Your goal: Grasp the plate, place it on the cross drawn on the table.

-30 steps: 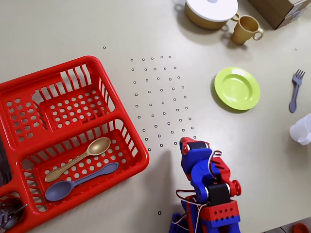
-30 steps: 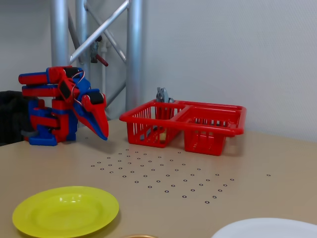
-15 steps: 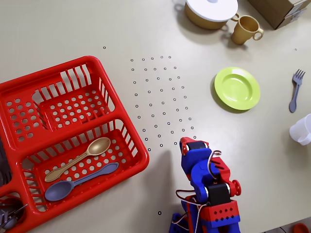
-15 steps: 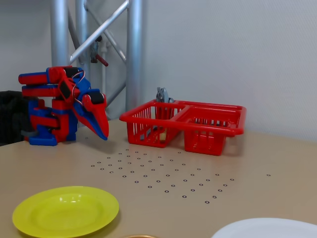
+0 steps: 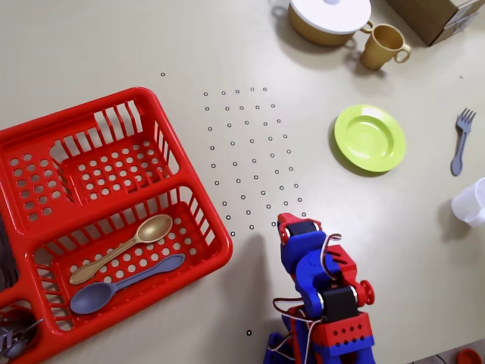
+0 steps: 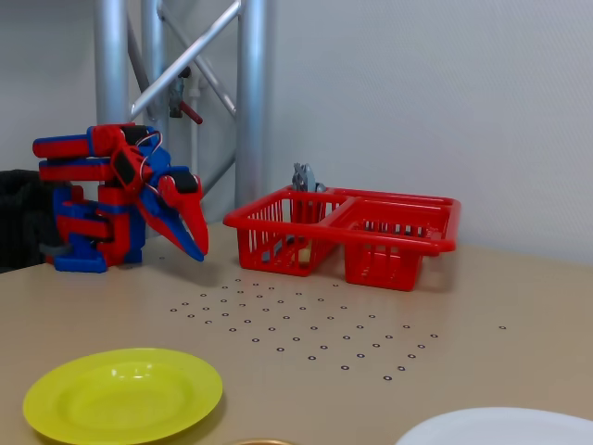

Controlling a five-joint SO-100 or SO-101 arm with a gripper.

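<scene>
Overhead view: the lime-green plate lies flat right of the dot grid, well apart from the gripper, folded near its base; the reach has barely begun. Fixed view: gripper points down, jaws pressed together, holding nothing; plate untouched; next, extend, spread the jaws, take the rim.

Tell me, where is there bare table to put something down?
Open stretches: above the red basket, and between the plate and the claw. Crowded: top right, around the pot, mug and fork.

Glossy plastic plate (smooth), matt table.
</scene>
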